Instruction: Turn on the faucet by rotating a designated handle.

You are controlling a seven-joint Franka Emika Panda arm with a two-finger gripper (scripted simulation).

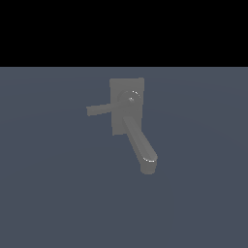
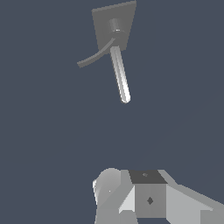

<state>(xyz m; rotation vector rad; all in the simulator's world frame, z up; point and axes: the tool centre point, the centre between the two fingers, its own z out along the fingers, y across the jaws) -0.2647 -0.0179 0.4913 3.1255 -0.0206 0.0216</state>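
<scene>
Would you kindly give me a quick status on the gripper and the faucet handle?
Gripper state cannot be told, fingertips out of view. Handle untouched, projecting from the faucet hub. Nothing between arm and handle.

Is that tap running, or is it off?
Cannot tell for sure. No water shows below the spout of the faucet, and the thin handle sticks out sideways, untouched by the robot.

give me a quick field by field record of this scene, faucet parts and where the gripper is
faucet: grey fixture on a flat blue-grey surface
backplate: flat rectangle behind the hub
hub: round, at the plate's upper middle
spout: thick rounded bar with downturned tip
handle: thin bar pointing to the exterior view's left
gripper: fingertips not visible in either view; only arm hardware in the wrist view
contact: nothing touches the handle
</scene>
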